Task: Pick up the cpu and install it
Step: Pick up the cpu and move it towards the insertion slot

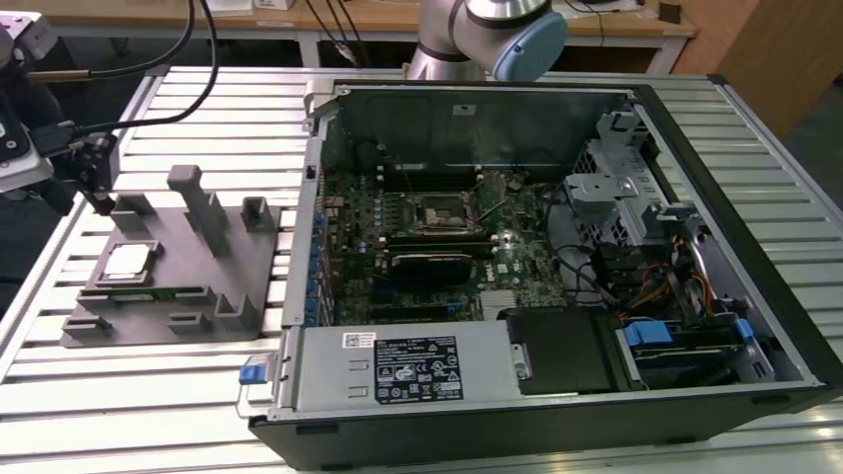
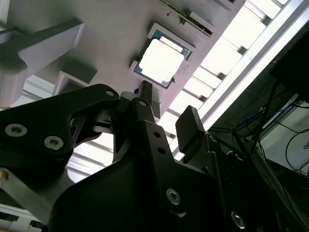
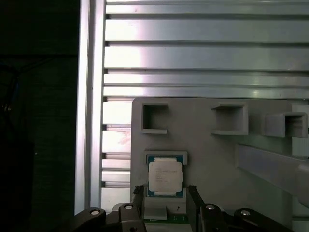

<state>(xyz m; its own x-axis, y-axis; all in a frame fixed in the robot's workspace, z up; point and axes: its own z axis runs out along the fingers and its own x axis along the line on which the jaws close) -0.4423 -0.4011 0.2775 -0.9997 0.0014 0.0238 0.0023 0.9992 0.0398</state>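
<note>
The cpu (image 1: 128, 261), a small square chip with a pale silver top, lies flat in a recess of the grey moulded tray (image 1: 197, 286) at the exterior view's left. My gripper (image 1: 98, 197) hangs over the tray's far left corner, a little above it and apart from the chip. In both wrist views the cpu (image 2: 161, 60) (image 3: 165, 177) sits just beyond the black fingertips (image 2: 145, 92). The gripper (image 2: 168, 102) (image 3: 165, 197) is open, with nothing between its fingers. The motherboard socket (image 1: 439, 209) lies inside the open computer case (image 1: 685, 138).
The tray carries several upright grey posts (image 1: 186, 183) and slots around the chip. The case wall (image 1: 306, 197) rises just to the tray's right in the exterior view. Everything stands on a ribbed aluminium table (image 1: 118, 395), whose edge (image 3: 89, 96) runs beside the tray.
</note>
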